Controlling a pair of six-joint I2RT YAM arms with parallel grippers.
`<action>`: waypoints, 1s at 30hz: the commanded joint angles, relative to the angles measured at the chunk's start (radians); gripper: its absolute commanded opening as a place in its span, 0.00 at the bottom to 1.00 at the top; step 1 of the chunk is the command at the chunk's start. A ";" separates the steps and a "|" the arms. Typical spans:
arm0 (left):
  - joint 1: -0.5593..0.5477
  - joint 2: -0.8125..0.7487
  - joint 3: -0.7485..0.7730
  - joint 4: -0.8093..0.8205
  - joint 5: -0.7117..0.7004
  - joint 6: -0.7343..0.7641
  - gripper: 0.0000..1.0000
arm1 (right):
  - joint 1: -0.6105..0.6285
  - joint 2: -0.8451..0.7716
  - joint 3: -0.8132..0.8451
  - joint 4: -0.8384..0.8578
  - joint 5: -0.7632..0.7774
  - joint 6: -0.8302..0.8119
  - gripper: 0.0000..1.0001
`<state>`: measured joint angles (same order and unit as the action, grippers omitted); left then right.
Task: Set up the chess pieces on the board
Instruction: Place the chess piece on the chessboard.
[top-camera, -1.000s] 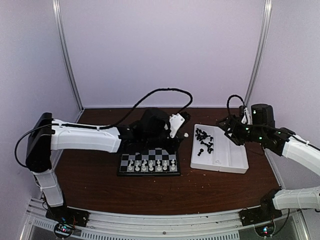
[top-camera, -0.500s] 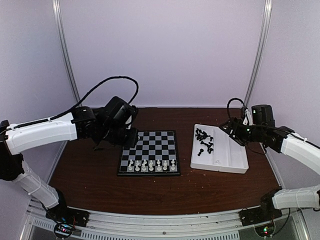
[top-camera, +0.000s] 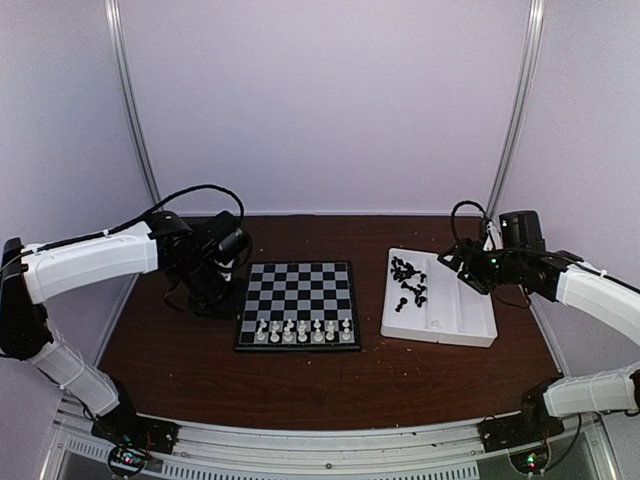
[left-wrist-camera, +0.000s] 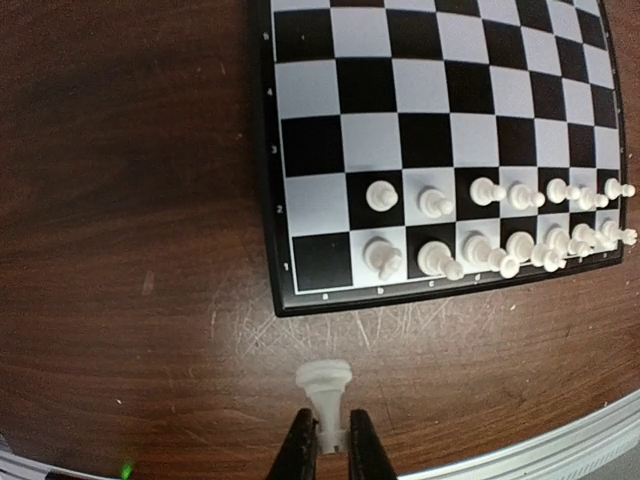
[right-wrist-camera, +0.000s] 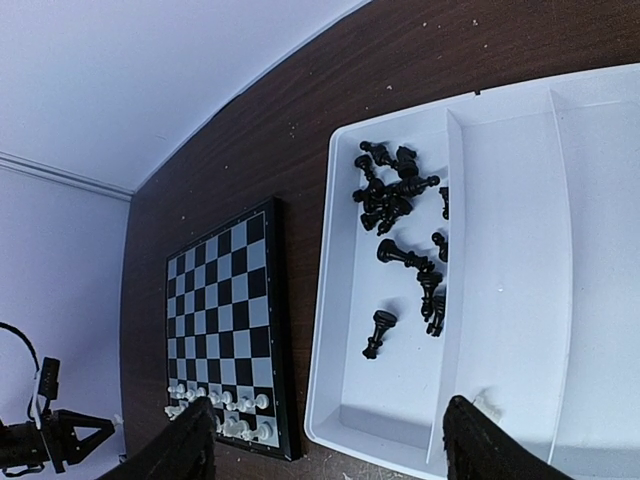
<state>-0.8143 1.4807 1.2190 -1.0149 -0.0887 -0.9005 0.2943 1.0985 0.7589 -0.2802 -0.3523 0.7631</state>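
The board (top-camera: 300, 280) lies flat at mid-table, with white chess pieces (top-camera: 300, 332) standing in its two near rows. My left gripper (top-camera: 213, 288) hangs just left of the board, shut near the head of a white piece (left-wrist-camera: 326, 388) above bare wood. In the left wrist view the board (left-wrist-camera: 440, 100) lies just ahead, its white pieces (left-wrist-camera: 500, 225) lined up from column b rightwards. My right gripper (right-wrist-camera: 325, 440) is open over the white tray (right-wrist-camera: 510, 250), holding nothing. Black pieces (right-wrist-camera: 400, 200) lie tumbled in the tray's left compartment.
The tray (top-camera: 470, 320) sits right of the board, split by long dividers. A small white bit (right-wrist-camera: 487, 405) lies beside a divider near my right finger. A metal rail (left-wrist-camera: 560, 450) runs along the table's near edge. Cables trail behind both arms.
My left arm has swung from over the board's far right side across to the table left of the board. The right arm has barely shifted.
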 joint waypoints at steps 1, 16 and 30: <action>0.008 0.070 0.040 -0.064 0.031 0.005 0.00 | -0.009 0.006 -0.010 0.026 -0.020 0.003 0.77; 0.028 0.268 0.082 -0.008 0.089 0.037 0.00 | -0.018 -0.016 -0.053 0.042 -0.029 0.028 0.76; 0.053 0.348 0.111 -0.005 0.123 0.052 0.00 | -0.030 -0.017 -0.065 0.050 -0.032 0.030 0.76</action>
<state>-0.7731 1.8019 1.2964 -1.0267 0.0235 -0.8658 0.2726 1.0996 0.7021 -0.2512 -0.3786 0.7914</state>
